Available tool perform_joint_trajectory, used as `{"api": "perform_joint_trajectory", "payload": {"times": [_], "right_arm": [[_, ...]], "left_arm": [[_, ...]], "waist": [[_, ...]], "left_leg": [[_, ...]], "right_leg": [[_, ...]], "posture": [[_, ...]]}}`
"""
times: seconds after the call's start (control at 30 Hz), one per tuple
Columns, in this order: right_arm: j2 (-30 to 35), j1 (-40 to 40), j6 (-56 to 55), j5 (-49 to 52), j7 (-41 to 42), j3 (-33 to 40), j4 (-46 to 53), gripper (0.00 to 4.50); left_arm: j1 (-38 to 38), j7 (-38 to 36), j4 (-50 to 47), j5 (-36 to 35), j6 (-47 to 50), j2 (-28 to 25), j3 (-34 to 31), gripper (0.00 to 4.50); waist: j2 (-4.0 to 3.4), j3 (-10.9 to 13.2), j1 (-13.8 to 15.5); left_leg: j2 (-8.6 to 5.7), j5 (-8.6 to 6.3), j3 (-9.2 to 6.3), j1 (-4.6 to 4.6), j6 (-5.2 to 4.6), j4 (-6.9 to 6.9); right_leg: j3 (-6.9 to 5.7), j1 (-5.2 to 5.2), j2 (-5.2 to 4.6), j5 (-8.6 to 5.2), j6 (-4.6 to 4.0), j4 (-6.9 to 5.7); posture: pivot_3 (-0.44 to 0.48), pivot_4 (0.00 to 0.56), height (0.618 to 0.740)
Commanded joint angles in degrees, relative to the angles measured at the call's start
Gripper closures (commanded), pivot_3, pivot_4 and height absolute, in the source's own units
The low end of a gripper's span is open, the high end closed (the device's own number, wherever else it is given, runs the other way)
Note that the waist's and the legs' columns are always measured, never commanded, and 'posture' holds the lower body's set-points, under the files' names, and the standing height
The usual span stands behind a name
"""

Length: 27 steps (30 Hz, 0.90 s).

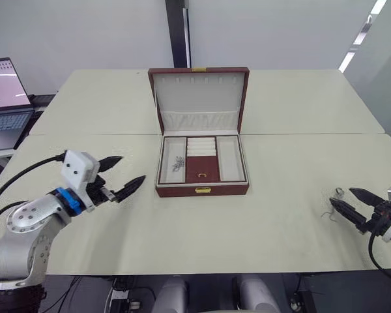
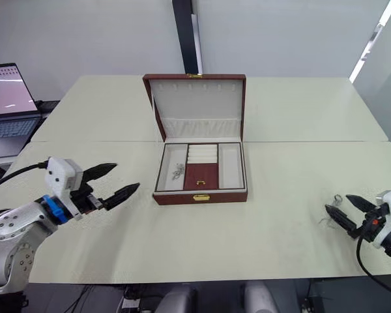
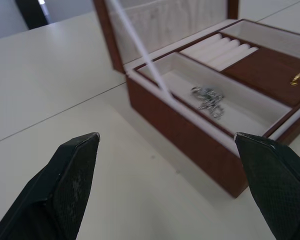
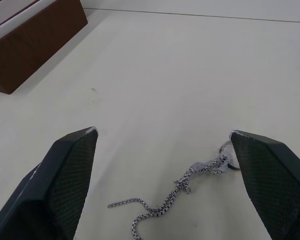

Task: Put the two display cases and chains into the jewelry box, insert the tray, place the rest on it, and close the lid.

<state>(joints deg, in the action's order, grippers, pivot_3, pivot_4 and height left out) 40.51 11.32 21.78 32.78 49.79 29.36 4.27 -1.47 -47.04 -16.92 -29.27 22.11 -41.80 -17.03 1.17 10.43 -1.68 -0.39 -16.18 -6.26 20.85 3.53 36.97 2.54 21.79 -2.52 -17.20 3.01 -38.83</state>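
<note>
While lid (image 1: 199,91) open, chains (image 1: 178,164) in tray (image 1: 202,171) left compartment.

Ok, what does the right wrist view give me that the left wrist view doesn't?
Right wrist view: a loose chain with a ring at one end, lying on the table between the open right gripper fingers, not touched. Left wrist view: inside the jewelry box, with chains in a side compartment, the tray with its gold pull, and the raised lid, past the open left gripper. Both: the box's brown outer wall and the pale tabletop.
</note>
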Motion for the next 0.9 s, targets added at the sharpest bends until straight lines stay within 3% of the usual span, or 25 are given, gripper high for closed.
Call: {"api": "perform_joint_trajectory", "payload": {"times": [0.03, 0.43, 0.9], "right_arm": [[-1.76, 1.18, 0.49, 0.21, -4.15, 1.59, 4.86, 0.0], [-10.58, 2.18, 5.12, -7.91, -24.58, -2.55, 13.39, 0.0], [-15.31, -1.51, 7.93, -14.16, -34.65, -7.71, 10.86, 0.0]], "left_arm": [[-1.67, -3.1, -3.2, -1.48, 0.3, -0.68, 2.93, 0.01], [-10.44, -16.33, -4.1, -0.03, -2.57, 1.02, 19.66, 0.01], [-10.96, -16.24, -6.0, 1.61, -4.79, 3.03, 23.09, 0.01]], "waist": [[-0.02, 0.0, -0.15], [-0.08, -0.03, -0.21], [-0.1, -0.05, -0.18]], "left_leg": [[0.02, 0.0, 0.0, -0.01, 0.0, -0.01], [0.03, 0.0, 0.01, -0.02, 0.0, 0.0], [0.04, 0.0, -0.01, -0.02, 0.0, 0.01]], "right_leg": [[0.0, 0.0, 0.02, 0.0, 0.0, 0.0], [0.04, 0.01, 0.09, 0.0, -0.01, -0.03], [0.05, 0.01, 0.11, 0.0, -0.01, -0.03]], "posture": [[0.0, 0.15, 0.74], [0.0, 0.15, 0.74], [0.0, 0.15, 0.74]]}}
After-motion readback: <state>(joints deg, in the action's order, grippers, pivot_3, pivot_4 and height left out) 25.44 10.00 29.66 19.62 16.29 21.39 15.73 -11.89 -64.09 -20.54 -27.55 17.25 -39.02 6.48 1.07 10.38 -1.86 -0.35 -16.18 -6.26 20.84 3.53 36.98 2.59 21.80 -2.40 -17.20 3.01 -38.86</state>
